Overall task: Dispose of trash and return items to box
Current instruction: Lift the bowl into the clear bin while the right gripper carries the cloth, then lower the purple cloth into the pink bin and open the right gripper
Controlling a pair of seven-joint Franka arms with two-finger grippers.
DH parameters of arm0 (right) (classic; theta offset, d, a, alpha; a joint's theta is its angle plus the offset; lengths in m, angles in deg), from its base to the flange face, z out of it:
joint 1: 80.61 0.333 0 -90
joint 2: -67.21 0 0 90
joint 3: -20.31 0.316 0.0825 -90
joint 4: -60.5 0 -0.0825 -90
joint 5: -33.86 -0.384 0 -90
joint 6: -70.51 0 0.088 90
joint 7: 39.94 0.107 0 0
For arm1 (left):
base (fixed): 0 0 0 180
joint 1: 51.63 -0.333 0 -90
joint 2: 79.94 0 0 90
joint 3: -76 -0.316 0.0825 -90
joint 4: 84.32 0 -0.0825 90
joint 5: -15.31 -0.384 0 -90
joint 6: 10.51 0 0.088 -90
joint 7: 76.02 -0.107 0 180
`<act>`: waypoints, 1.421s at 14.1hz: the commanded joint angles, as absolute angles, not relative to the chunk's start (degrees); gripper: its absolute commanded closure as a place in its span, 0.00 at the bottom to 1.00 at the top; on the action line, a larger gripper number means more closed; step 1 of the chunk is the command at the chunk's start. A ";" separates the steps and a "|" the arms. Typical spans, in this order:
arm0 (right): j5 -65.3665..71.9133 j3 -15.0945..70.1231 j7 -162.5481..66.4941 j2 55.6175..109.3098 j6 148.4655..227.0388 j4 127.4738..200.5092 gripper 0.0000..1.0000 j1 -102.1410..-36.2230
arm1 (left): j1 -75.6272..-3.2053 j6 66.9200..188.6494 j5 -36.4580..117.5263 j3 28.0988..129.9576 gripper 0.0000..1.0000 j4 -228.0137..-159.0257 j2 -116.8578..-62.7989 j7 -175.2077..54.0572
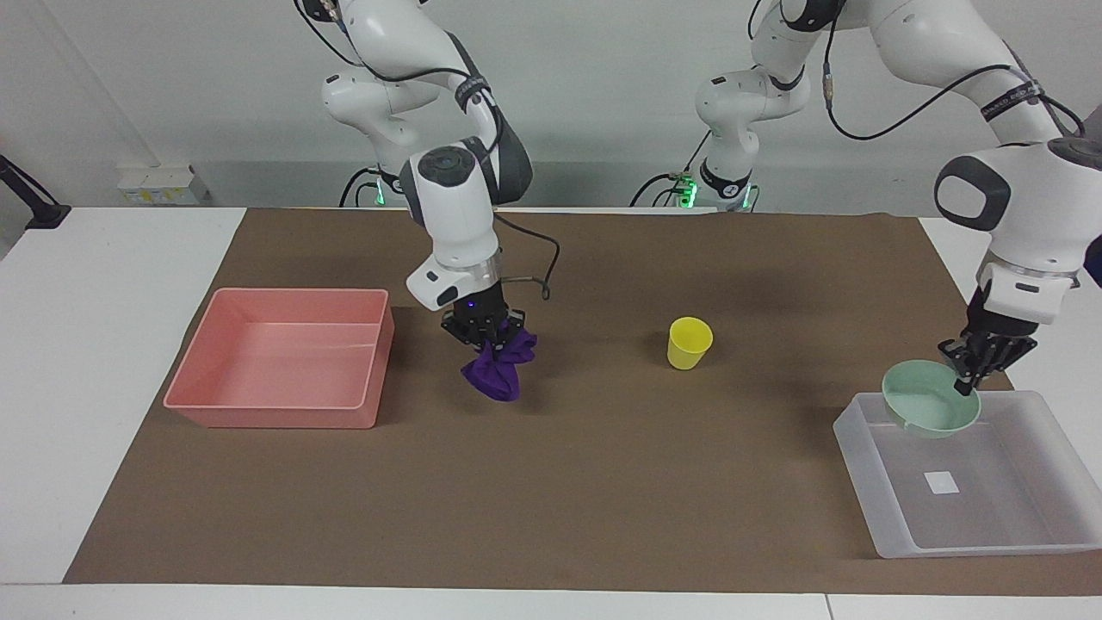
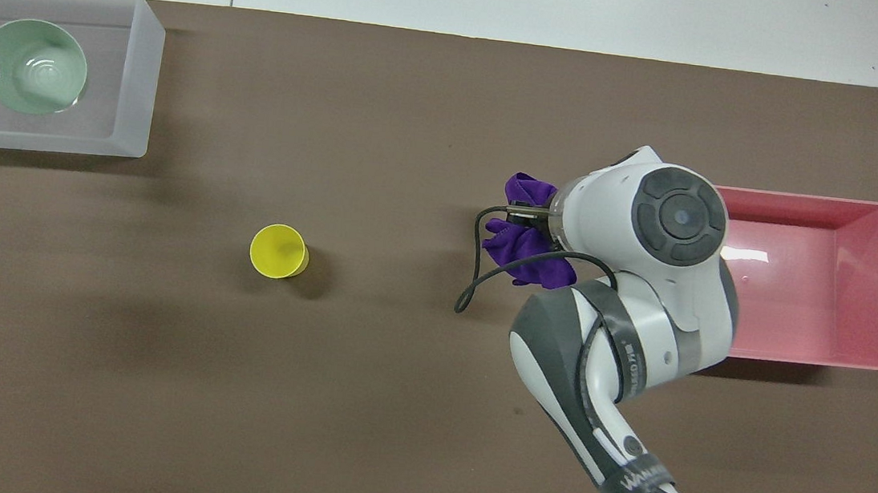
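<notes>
Think of the desk [image 1: 603, 482] seen from above, with the robots at 6 o'clock.

The box [image 1: 990, 542] sits at about 10 o'clock. The left arm [image 1: 1024, 207] is up over it. Its jaws are clamped on the rim of the green bowl [image 1: 930, 412]. The bowl hangs in the air over the inside of the box and tips a little. It is not set down yet.

The purple rag [image 1: 495, 370] is near the middle of the desk. The right arm [image 1: 452, 207] has its jaws clamped on the top of it. The rag hangs down in a soft bunch and looks just off the desk. The pink bin [image 1: 267, 418] is at 3 o'clock, close beside the rag.

The yellow cup [image 1: 690, 343] stands alone on the desk, toward 9 o'clock. No arm is near it.

To do this step well, I think the left arm should go down slowly. The bowl should be low in the box, away from the walls, before the jaws let go. Dropped from high up, it may bounce or roll onto its side.

The right arm should lift more first. The rag's loose end hangs low and could catch on the pink bin's wall. Then it can slide toward 3 o'clock and let go over the middle of the bin.

The cup comes after that.
</notes>
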State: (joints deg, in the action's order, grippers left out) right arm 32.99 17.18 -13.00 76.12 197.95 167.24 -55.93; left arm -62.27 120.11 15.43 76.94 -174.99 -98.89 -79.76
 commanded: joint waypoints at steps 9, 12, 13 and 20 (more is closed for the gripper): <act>33.34 17.06 -36.91 66.07 185.55 168.42 1.00 -77.59 | -65.61 119.74 14.70 77.85 1.00 -156.73 -119.50 -79.80; 33.34 17.06 -44.93 66.85 188.97 172.46 1.00 -84.01 | -65.08 122.54 15.05 77.85 1.00 -161.73 -118.62 -79.80; 33.25 17.06 -46.86 67.29 190.98 174.30 1.00 -85.51 | -64.99 123.86 15.05 77.85 1.00 -164.10 -117.66 -79.80; 33.16 17.15 -46.97 74.68 207.51 183.10 1.00 -88.08 | -64.64 122.30 14.43 77.76 0.18 -165.36 -116.07 -79.97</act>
State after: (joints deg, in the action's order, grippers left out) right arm 33.23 16.37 -46.92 74.11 204.05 180.67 -87.42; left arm -64.90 123.58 15.43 77.83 -163.80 -118.01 -79.77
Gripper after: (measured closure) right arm 0.885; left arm 0.793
